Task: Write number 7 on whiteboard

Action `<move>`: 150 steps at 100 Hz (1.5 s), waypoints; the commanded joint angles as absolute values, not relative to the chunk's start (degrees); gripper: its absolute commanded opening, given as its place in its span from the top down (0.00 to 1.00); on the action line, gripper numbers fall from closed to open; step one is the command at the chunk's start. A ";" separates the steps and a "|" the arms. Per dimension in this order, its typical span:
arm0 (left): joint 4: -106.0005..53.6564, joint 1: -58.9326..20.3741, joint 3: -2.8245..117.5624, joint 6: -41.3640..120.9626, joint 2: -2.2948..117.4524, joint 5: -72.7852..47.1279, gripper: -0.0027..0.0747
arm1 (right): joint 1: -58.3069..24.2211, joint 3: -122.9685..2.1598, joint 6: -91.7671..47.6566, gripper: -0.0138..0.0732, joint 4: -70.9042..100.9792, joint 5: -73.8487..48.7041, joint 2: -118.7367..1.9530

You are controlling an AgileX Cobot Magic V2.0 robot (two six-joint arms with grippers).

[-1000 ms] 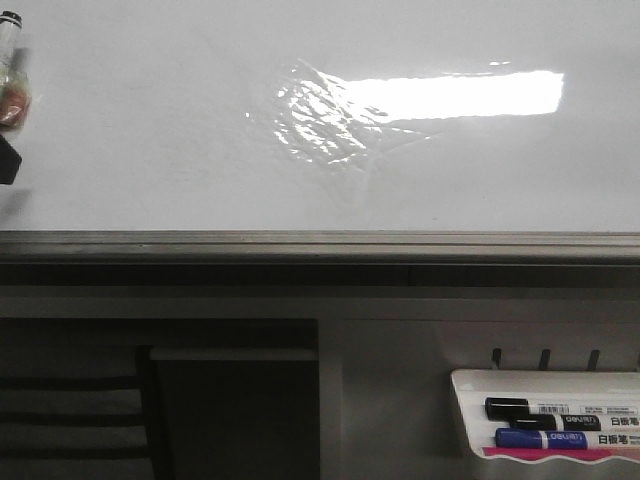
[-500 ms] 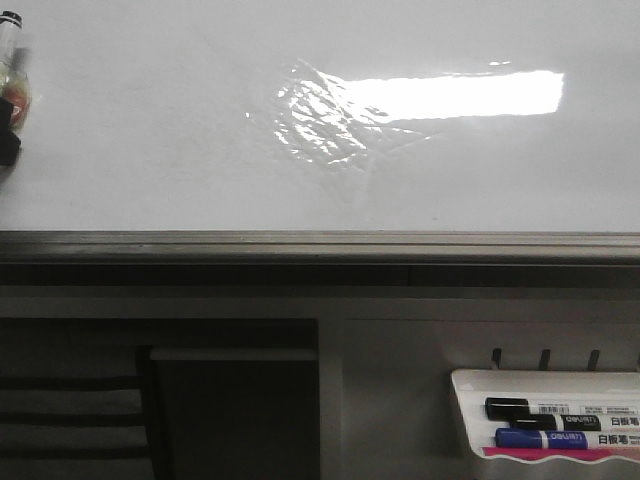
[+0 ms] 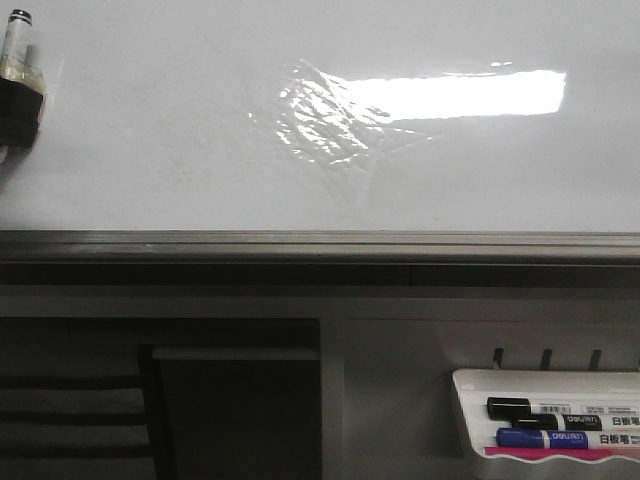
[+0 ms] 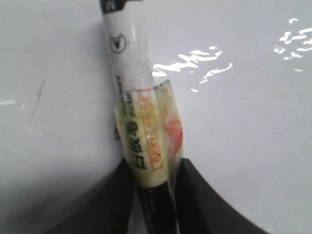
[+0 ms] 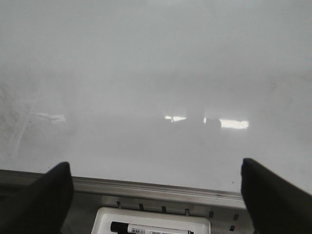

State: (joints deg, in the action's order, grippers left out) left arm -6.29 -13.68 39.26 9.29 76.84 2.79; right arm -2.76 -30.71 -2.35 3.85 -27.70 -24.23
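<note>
- At the far left edge of the front view, my left pincer (image 3: 18, 115) shows only as a dark block, with a white-barrelled marker (image 3: 18, 45) rising out of it, black at its upper end.
- Filling the upper half of that view is the whiteboard (image 3: 150, 150), glossy, with a bright rectangular reflection (image 3: 470, 95) and a wrinkled film patch (image 3: 320, 125) beside it; its grey metal edge (image 3: 320, 243) runs across below.
- No stroke of the 7 shows on the board from here.
- Low on the right hangs a small white tray (image 3: 470, 400) holding a black-capped marker (image 3: 545, 410) and a blue-capped marker (image 3: 545, 438), well apart from my left pincer.
- From the left wrist view, my left pincer (image 4: 151, 195) is pinching the marker (image 4: 141, 122): a dark finger (image 4: 204, 204) presses on each side of the barrel, which is wrapped in a yellowish film with orange print.
- The marker's far end runs out of that picture, so I cannot tell whether its tip touches the whiteboard (image 4: 243, 122).
- A thin faint grey scratch (image 4: 38, 97) lies on the board to one side of the marker.
- From the right wrist view, my right pincer (image 5: 156, 195) is spread wide, a finger (image 5: 39, 200) at each lower corner, holding nothing.
- Between those fingers sit the whiteboard (image 5: 156, 73), its metal edge (image 5: 156, 187), and the tray (image 5: 151, 219) with one black-capped marker (image 5: 146, 228).
</note>
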 commanded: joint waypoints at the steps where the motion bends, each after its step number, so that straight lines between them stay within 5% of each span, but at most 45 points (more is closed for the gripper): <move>1: -6.00 -14.15 41.01 9.27 76.15 6.63 0.87 | -2.34 -32.83 -2.65 0.12 4.05 -23.93 -25.01; 16: -6.00 -14.15 41.01 9.27 76.15 6.63 0.99 | -2.34 -32.83 -2.65 0.12 4.05 -23.93 -25.01; 30: -6.00 -14.15 41.31 9.27 74.79 3.80 0.99 | -2.34 -32.83 -2.65 0.12 4.05 -23.75 -25.01; 59: -5.47 -15.23 50.87 14.32 71.30 -32.70 0.99 | -2.34 -38.11 -3.11 0.12 4.05 -31.85 -25.05; 81: -9.32 -23.23 58.52 24.33 71.40 -51.79 0.99 | -2.34 -41.44 -3.71 0.12 4.05 -36.24 -25.66; 106: -10.65 -36.62 61.94 35.02 71.49 -49.76 0.99 | -2.46 -47.53 -15.43 0.14 14.31 -46.96 -35.19; 132: -10.65 -47.36 62.07 38.94 71.49 -43.52 0.99 | -3.97 -51.88 -56.47 0.14 43.76 -58.42 -46.52; 150: -10.65 -50.49 62.07 41.74 71.49 -43.23 0.99 | -9.27 -52.15 -68.11 0.14 48.93 -57.41 -51.64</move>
